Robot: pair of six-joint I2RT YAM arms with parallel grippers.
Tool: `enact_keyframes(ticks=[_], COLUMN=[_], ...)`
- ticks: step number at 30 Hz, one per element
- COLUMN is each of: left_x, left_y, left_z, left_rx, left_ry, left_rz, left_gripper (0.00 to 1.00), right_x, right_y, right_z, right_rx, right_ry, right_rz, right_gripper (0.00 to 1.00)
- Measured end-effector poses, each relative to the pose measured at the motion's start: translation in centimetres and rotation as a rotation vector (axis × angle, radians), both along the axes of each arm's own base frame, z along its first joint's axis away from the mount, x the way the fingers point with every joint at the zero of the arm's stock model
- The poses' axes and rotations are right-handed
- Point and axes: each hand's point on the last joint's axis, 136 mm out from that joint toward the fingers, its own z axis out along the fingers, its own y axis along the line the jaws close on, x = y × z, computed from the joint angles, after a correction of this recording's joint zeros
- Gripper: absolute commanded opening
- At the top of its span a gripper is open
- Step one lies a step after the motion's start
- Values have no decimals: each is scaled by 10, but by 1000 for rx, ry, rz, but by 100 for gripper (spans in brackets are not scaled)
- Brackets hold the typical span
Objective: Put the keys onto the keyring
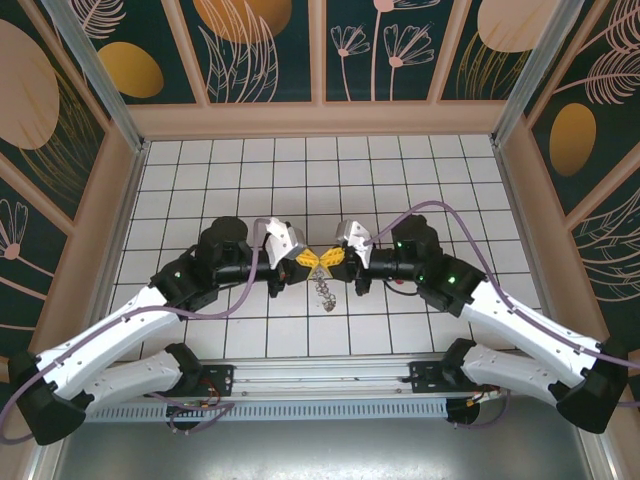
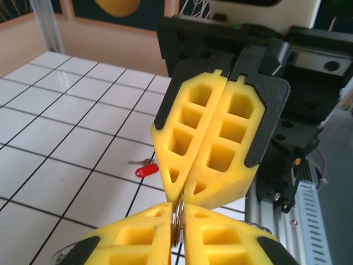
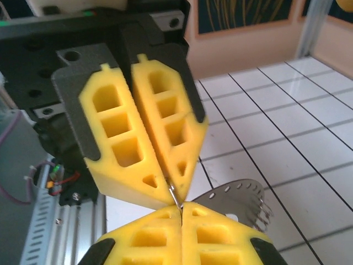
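**A:** While the keys (image 2: 146, 170) lie flat on a white tile, the red head is seen just beside the right gripper (image 2: 181, 194). It sits down on the table (image 1: 200, 180) and is touched by neither pair of fingers.

**B:** And the keyring (image 1: 325, 290)?

**A:** A metal plate with small holes is seen hanging just below the spot where the two sets of yellow tips meet. A thin metal edge of it is pinched between the pressed-together fingers of the left gripper (image 2: 176, 212). The right gripper's fingers are closed tight too, tips against that metal. Whether it is caught there cannot be told.

**B:** Anything hard to read?

**A:** From the right wrist, a curved grey metal plate with small holes is partly hidden behind the near fingers. The dark stub of the keys is barely made out.

**B:** Which way are the keys pointed?

**A:** In the left wrist view the long axis is laid roughly across the picture. The stub is pointed left and slightly up, the red head toward the right gripper.
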Motion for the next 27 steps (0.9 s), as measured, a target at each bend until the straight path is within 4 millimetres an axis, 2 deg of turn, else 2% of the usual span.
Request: enact_keyframes(ticks=[4, 7, 9, 12, 15, 21, 27], left_x=[3, 2, 1, -6, -16, -29, -42], left_y=[1, 2, 3, 4, 6, 10, 14], left_z=[-14, -17, -14, -4, 4, 19, 45], left_rx=[52, 62, 53, -5, -69, -169, -260], left_ry=[19, 27, 21, -4, -24, -59, -110], left_rz=[14, 13, 11, -10, -34, -78, -124], left_gripper=[0, 0, 0, 0, 0, 0, 0], right_x=[3, 2, 1, -5, -16, -24, -33], right_y=[2, 3, 2, 1, 0, -10, -15], right_z=[-14, -17, -14, -4, 9, 24, 30], right_rx=[-85, -104, -96, -45, 42, 154, 208], right_ry=[-3, -8, -15, -32, -39, -26, -14], right_rz=[-24, -19, -17, -1, 42, 86, 133], right_gripper=[0, 0, 9, 23, 30, 32, 32])
